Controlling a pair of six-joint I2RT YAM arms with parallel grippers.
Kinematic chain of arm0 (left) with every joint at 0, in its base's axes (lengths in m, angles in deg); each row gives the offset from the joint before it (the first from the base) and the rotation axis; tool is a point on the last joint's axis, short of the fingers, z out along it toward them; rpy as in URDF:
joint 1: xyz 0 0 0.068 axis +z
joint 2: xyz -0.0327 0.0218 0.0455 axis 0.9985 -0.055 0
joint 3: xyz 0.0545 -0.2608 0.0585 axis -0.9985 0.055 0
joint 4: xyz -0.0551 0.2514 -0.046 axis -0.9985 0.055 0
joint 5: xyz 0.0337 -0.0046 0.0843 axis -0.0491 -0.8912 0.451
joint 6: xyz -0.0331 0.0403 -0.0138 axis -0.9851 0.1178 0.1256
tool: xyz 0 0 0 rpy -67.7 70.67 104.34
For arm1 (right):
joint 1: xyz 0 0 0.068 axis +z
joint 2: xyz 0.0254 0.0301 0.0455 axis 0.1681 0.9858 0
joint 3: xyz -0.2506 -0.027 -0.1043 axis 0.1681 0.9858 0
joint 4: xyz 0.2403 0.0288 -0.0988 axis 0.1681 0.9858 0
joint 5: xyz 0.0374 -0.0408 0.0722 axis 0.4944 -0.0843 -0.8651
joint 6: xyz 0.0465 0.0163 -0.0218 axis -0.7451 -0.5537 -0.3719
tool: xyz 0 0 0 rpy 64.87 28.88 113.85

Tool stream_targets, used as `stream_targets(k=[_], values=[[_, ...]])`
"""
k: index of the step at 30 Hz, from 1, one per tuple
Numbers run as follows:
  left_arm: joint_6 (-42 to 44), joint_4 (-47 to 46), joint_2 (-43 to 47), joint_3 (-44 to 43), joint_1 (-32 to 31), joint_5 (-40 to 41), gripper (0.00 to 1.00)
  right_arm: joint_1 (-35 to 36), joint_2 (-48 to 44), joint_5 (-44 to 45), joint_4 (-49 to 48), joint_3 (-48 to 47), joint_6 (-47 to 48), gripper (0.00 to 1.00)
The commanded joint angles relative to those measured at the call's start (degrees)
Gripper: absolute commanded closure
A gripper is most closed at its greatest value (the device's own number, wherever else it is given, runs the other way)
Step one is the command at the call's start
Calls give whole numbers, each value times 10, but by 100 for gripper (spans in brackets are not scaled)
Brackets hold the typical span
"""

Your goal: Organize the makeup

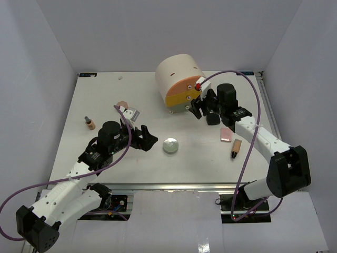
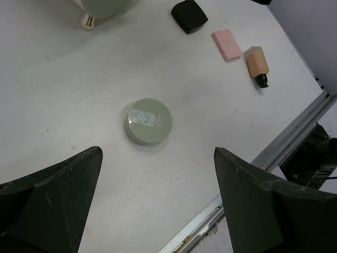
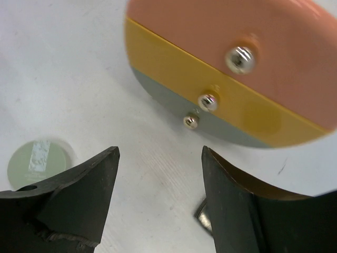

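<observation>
The silver-white round compact [image 1: 170, 146] lies mid-table; in the left wrist view it [image 2: 148, 120] sits ahead of my open, empty left gripper [image 2: 158, 153], which hovers just left of it [image 1: 151, 138]. My right gripper [image 1: 197, 108] is open and empty, its tips close to the cream drum's [image 1: 178, 78] drawer front. In the right wrist view the gripper [image 3: 160, 150] faces the grey drawer's knob [image 3: 190, 122], the compact [image 3: 37, 161] at lower left. A black square case [image 1: 212, 119], a pink flat palette [image 1: 226, 134] and a tan tube [image 1: 236, 147] lie at right. Another tan tube [image 1: 90, 123] lies far left.
The drum shows orange [image 3: 284, 63], yellow [image 3: 174, 74] and grey [image 3: 174, 103] drawers, all shut. A pink disc [image 1: 121, 105] and a small clear-silver item [image 1: 129, 113] lie behind my left arm. The table's metal front edge [image 2: 274, 153] runs near the left gripper.
</observation>
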Motion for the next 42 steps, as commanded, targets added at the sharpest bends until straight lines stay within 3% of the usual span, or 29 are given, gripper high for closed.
stream_targets(k=[1, 6, 15, 30, 42], values=[[3, -7, 15, 4, 0, 12, 2, -22, 9, 74, -104, 15, -225, 30], [4, -6, 10, 4, 0, 18, 2, -24, 58, 84, -126, -4, -354, 29], [5, -4, 0, 2, 0, 22, 2, -25, 147, 88, -163, -54, -442, 35], [6, -4, -4, 1, 0, 21, 2, -27, 217, 109, -166, -108, -492, 60], [6, -4, -5, 2, 0, 24, 2, -36, 192, 109, -179, -70, -481, 74]])
